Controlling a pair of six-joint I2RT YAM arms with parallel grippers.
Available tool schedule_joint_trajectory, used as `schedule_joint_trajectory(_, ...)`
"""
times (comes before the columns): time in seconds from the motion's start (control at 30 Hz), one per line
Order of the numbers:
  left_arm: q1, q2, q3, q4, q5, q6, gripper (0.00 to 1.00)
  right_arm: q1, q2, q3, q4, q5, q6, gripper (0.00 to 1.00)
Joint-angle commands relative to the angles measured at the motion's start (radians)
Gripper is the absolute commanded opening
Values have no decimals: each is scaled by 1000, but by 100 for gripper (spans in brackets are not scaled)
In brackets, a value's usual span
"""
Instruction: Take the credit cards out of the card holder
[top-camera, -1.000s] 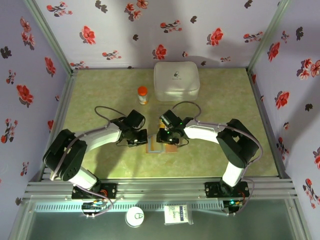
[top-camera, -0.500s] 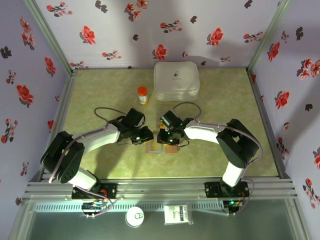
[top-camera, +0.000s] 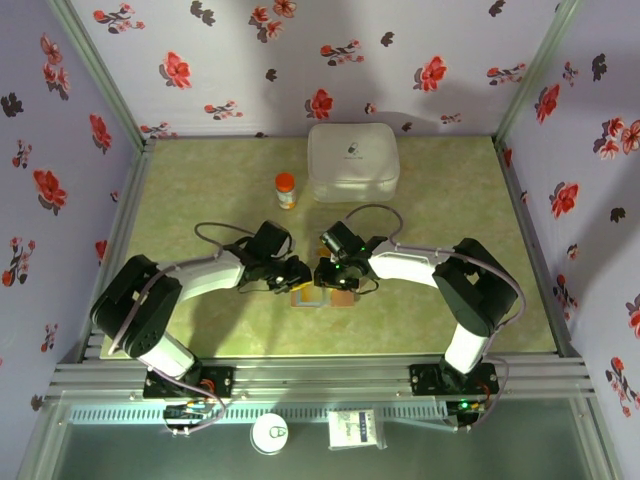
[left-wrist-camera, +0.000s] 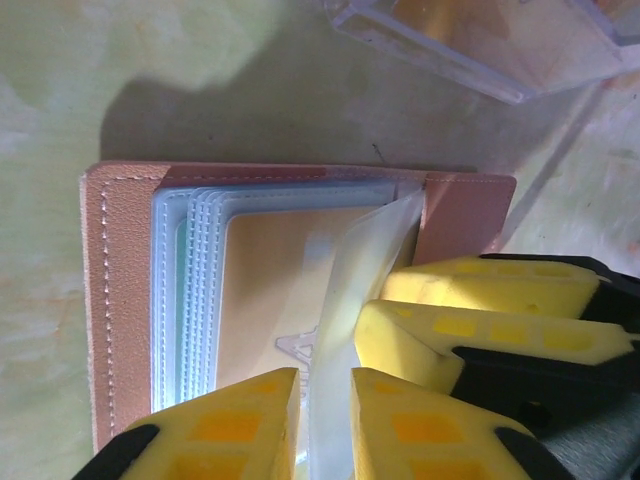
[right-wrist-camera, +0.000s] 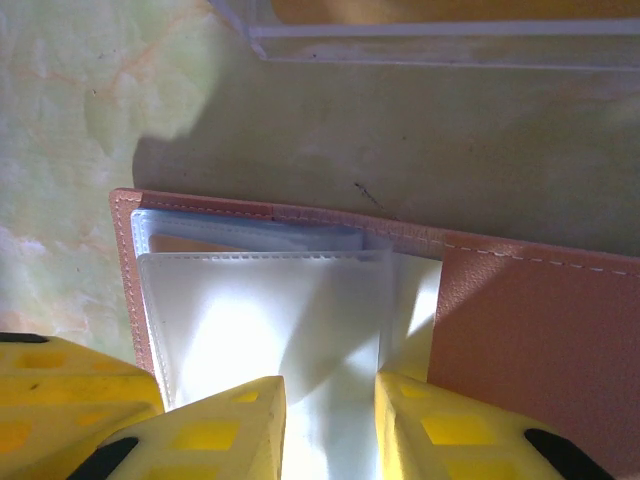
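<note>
Left gripper (left-wrist-camera: 325, 395) sits over the open card holder (left-wrist-camera: 110, 300), jaws slightly parted; a clear sleeve leaf (left-wrist-camera: 355, 270) stands in the gap, not visibly pinched; right gripper (right-wrist-camera: 330, 420) just beside it on the same holder, jaws wider apart, tips on the sleeve stack, gripping nothing; white case (top-camera: 352, 160) well beyond the holder; holder lies flat on the table; credit cards (left-wrist-camera: 265, 290) sit inside its sleeves, the orange-yellow one plainest. Judgement: holder opened, one leaf raised; no card out; every extraction remains.
</note>
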Motion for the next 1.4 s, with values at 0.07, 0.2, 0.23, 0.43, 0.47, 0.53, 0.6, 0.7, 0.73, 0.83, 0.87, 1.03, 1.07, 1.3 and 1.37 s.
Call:
schedule_joint_trajectory(0.07,-3,23,-13,47,36,-27,17,7,-28,-15,4,3,5,29)
schedule_joint_trajectory(0.2,-5,17,-7,47,40,-29,15,8,-45,-11,-12,12,0,29)
schedule_joint_trajectory(0.23,-4,13,-5,44,40,-30,15,7,-51,-9,-17,16,-1,29)
schedule_joint_trajectory(0.43,-16,-15,29,1,43,-17,17,2,-124,-7,-90,75,-27,30)
schedule_joint_trajectory(0.47,-20,-10,37,-5,43,-15,17,1,-136,-8,-100,83,-30,30)
schedule_joint_trajectory(0.53,-32,9,60,-12,48,-14,19,-4,-158,-13,-115,96,-36,30)
schedule_joint_trajectory(0.6,-49,31,92,-23,53,-11,21,-12,-184,-18,-129,108,-41,30)
schedule_joint_trajectory(0.7,-76,69,154,-59,54,9,26,-26,-223,-25,-167,138,-54,30)
schedule_joint_trajectory(0.73,-80,81,175,-73,53,17,27,-31,-238,-28,-181,148,-56,30)
schedule_joint_trajectory(0.83,-93,128,230,-102,56,36,31,-54,-289,-55,-202,169,-60,31)
schedule_joint_trajectory(0.87,-97,142,246,-109,60,42,32,-62,-308,-64,-208,173,-61,31)
schedule_joint_trajectory(1.03,-111,200,320,-136,77,62,38,-98,-378,-98,-248,202,-67,32)
schedule_joint_trajectory(1.07,-113,209,331,-141,81,67,39,-103,-391,-106,-249,203,-64,32)
schedule_joint_trajectory(1.3,-113,244,368,-155,94,86,44,-105,-418,-120,-239,207,-44,33)
schedule_joint_trajectory(1.37,-114,256,372,-146,99,85,45,-105,-417,-116,-243,211,-44,33)
